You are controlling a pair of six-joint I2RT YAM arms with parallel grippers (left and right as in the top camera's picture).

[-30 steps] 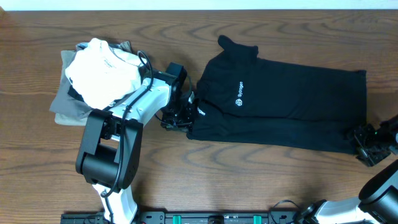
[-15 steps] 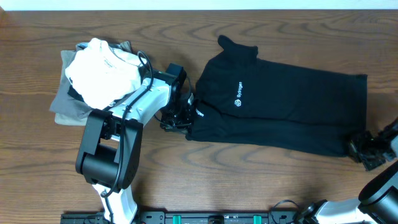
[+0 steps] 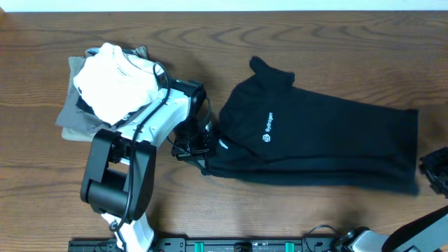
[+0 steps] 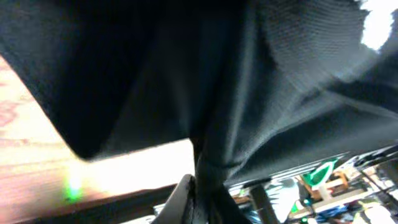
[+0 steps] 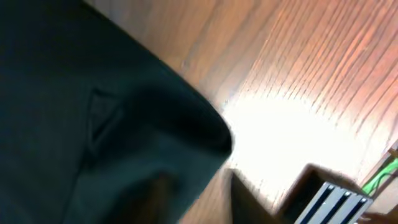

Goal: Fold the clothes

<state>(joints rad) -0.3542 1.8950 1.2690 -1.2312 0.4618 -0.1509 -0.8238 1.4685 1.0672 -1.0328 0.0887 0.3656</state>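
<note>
Centrally on the table point(image 3: 294, 210), the black polo shirt point(image 3: 322, 140) lies spread from the middle toward 3 o'clock, a sleeve point(image 3: 269, 70) at its 11 o'clock end. The left gripper point(image 3: 203, 152), at the shirt's 8 o'clock corner, pinches gathered cloth; the right gripper point(image 3: 437, 173) sits just off the hem at 4 o'clock, and its jaw state cannot be told. Folded garments point(image 3: 105, 91) are piled at the table's 9 o'clock.

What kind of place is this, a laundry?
Likely a robotics lab bench, not a laundry: a white robot arm reaches over a wooden table, where a black polo shirt lies beside a pile of folded garments.
</note>
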